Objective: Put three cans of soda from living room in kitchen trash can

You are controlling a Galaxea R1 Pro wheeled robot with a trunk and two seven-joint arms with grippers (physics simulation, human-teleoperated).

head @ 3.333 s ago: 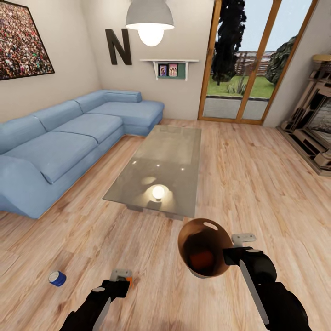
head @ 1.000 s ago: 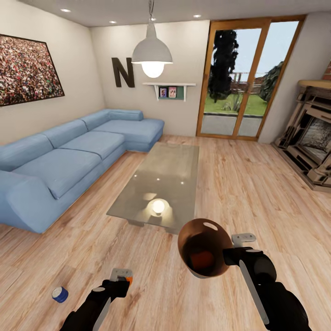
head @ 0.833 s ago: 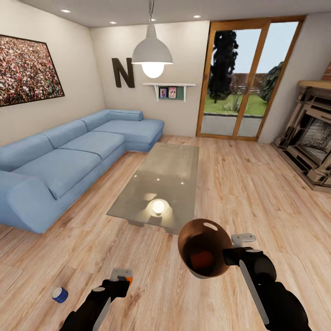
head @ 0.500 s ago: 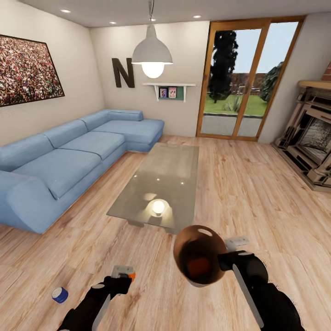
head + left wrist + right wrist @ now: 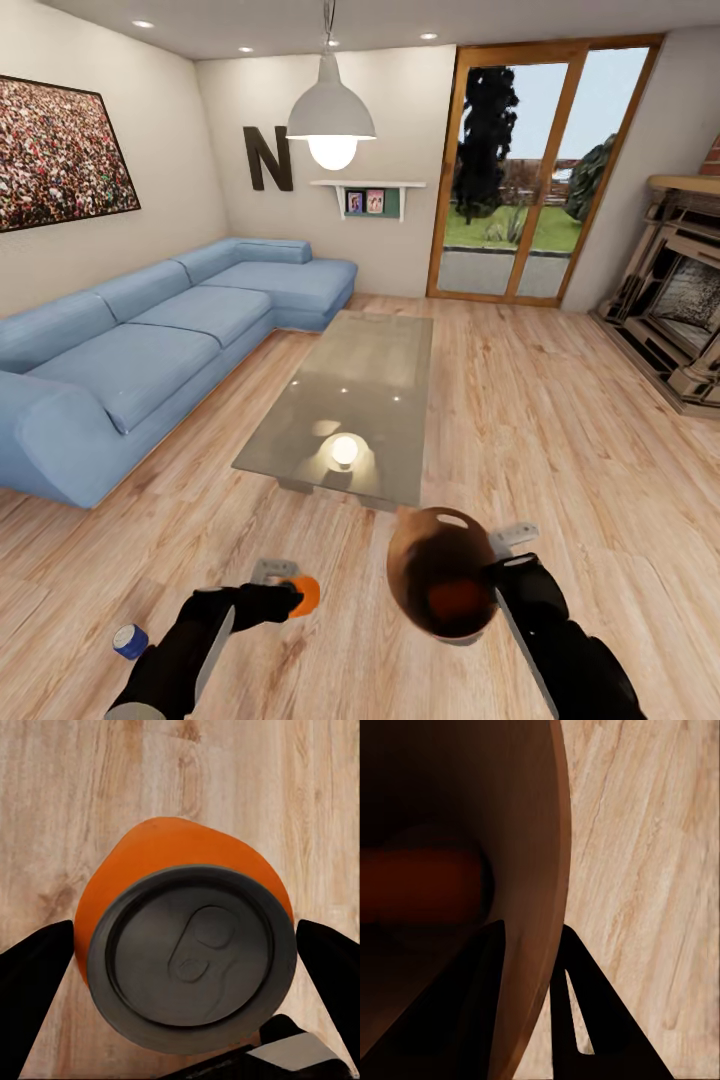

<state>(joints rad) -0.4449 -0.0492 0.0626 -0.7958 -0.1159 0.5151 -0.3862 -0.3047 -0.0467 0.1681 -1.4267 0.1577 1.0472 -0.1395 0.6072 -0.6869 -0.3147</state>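
Light wood flooring [image 5: 560, 420] runs under both arms. Held aloft, the trash can [image 5: 440, 585] has its rim pinched by the right gripper [image 5: 492, 572], one orange can [image 5: 458, 598] inside. At its nine o'clock the left gripper [image 5: 292, 596] clamps another orange can [image 5: 306, 594]. A blue can [image 5: 130, 641] lies farther at nine; at twelve stands a glass table [image 5: 350, 400], a blue sofa [image 5: 150, 350] at ten.

glossy black arms [image 5: 180, 655], each with a pale grey stripe.
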